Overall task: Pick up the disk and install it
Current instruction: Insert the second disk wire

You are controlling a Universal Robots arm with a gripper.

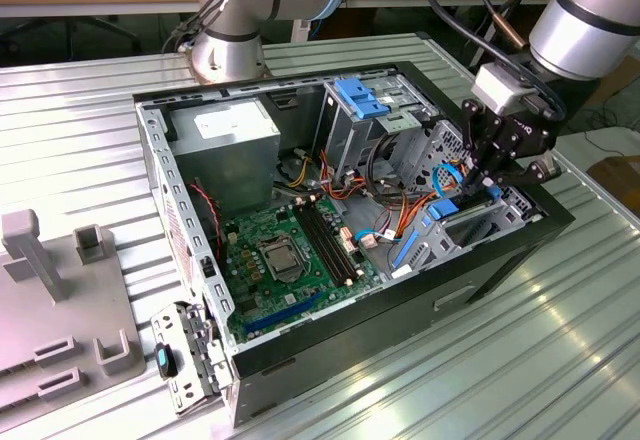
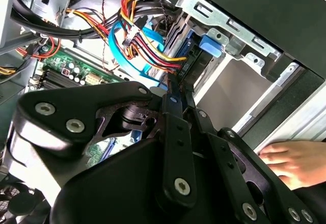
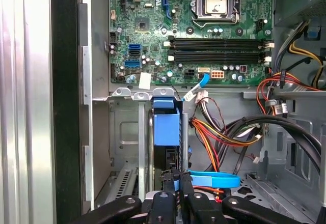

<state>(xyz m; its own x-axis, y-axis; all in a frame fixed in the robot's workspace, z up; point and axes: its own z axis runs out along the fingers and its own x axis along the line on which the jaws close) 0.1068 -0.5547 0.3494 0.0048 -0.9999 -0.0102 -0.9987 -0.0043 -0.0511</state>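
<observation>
The disk (image 3: 166, 127) stands on edge in the drive bay at the front corner of the open computer case (image 1: 400, 320), its bright blue carrier frame facing up. In the exterior view the disk (image 1: 452, 210) stands upright in the bay on that view's right. My gripper (image 1: 487, 185) hangs straight over it. In both wrist views the black fingers of the gripper (image 3: 177, 177) (image 2: 170, 90) are shut to a narrow point at the disk's end. Whether they pinch part of the blue carrier (image 2: 206, 46) I cannot tell.
A flat blue cable (image 3: 214, 179) and bundled coloured wires (image 3: 224, 132) crowd the bay. The motherboard (image 1: 290, 250), silver power supply (image 1: 235, 130) and blue-tabbed drive cage (image 1: 360, 95) fill the case. A person's hand (image 2: 290, 163) rests outside the case wall. Grey fixtures (image 1: 40, 290) stand at the exterior view's left.
</observation>
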